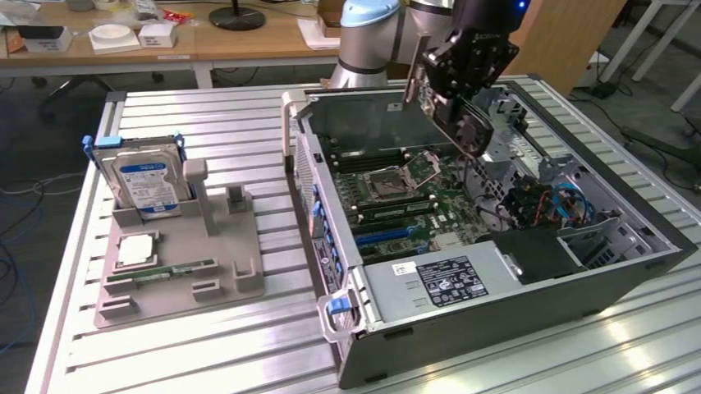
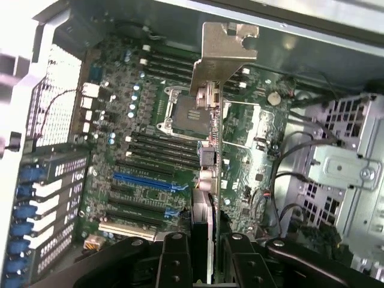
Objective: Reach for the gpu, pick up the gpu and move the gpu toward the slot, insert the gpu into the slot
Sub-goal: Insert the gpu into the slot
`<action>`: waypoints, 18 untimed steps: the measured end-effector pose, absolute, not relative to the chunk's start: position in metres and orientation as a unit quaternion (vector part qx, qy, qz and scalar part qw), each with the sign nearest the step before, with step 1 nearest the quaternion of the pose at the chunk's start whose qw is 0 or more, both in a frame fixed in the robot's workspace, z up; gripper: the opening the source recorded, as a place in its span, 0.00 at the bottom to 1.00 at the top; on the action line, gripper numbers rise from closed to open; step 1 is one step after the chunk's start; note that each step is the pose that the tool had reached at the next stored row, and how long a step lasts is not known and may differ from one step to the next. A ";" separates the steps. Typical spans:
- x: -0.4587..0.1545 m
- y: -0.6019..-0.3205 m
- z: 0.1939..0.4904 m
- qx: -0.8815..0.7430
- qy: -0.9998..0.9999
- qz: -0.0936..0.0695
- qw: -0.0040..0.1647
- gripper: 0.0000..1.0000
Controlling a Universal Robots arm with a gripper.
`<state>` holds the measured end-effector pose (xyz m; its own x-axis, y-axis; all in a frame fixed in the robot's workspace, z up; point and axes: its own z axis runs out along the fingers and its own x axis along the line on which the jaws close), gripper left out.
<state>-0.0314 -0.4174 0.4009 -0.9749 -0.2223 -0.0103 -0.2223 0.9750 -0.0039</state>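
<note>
Gpu clamped in gripper; markings apparently illegible.

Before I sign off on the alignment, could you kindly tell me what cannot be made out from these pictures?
- Wrist view: the thin black gpu card with silver bracket is edge-on, so its faces are hidden.
- Wrist view: the black gripper, shut on the card, is cut off by the picture's edge.
- Exterior view: the gripper covers the card's upper part; its distance from the long blue slot cannot be judged.
</note>
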 end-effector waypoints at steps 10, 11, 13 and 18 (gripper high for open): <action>-0.031 -0.417 0.401 -0.179 0.984 -0.001 0.005 0.27; -0.031 -0.417 0.401 -0.186 0.983 -0.001 0.005 0.27; -0.031 -0.417 0.401 -0.199 0.980 -0.001 0.005 0.27; -0.031 -0.417 0.401 -0.229 0.973 -0.001 0.006 0.27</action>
